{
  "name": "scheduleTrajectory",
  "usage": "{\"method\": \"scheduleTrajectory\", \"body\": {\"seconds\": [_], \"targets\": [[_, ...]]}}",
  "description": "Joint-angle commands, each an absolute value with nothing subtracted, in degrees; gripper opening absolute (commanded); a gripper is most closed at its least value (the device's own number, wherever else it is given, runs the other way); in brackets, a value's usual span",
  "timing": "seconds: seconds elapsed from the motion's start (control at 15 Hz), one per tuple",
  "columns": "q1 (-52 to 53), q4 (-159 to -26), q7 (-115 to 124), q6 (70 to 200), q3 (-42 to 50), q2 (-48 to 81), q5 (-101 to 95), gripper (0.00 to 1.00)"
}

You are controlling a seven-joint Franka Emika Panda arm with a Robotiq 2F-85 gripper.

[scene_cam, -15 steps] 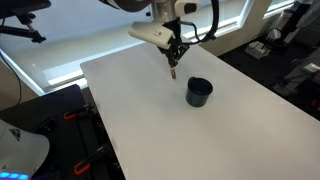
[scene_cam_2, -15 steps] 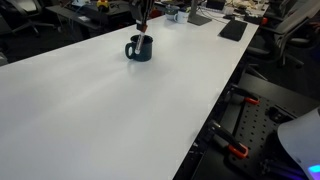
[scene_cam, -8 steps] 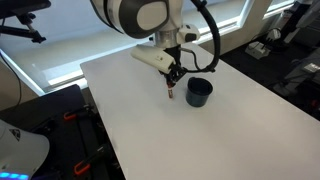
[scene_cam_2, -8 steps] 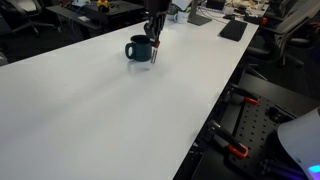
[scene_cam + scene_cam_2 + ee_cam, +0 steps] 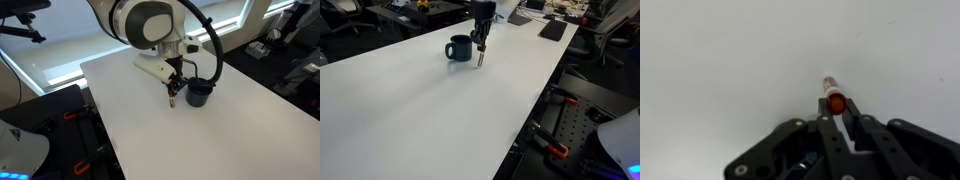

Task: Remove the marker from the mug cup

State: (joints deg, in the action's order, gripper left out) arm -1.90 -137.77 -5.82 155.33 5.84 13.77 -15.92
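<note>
Ext view: gripper (image 5: 173, 90) clamped on marker (image 5: 172, 99). Marker vertical, out of mug cup (image 5: 200, 93), just beside it, tip close over table (image 5: 140, 140). If you descend w/o opening, tip jams.

Ext view, other angle: marker (image 5: 478, 58) upright near mug cup (image 5: 458, 48). Release upright and it topples.

Wrist: fingers (image 5: 825, 112) pinch marker (image 5: 830, 84) near top end only. Thin hold, could slip or swing.

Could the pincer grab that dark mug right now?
Probably not yet: the pincer is shut on the red marker, so its jaws are full. The mug itself stands close beside it, with nothing between.
</note>
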Motion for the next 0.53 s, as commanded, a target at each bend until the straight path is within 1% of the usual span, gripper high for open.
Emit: {"method": "scheduleTrajectory", "body": {"seconds": [0.0,0.07,0.2,0.27,0.47], "targets": [[-0.7,-137.1,-1.4,155.5,7.4,14.4,-18.9,0.45],[-1.9,-137.6,-4.2,155.2,6.1,13.9,-16.9,0.25],[-1.7,-137.6,-3.2,155.2,6.5,14.1,-17.5,0.41],[-1.7,-137.6,-3.2,155.2,6.5,14.1,-17.6,0.45],[-1.7,-137.5,-3.2,155.2,6.5,14.1,-17.6,0.45]]}}
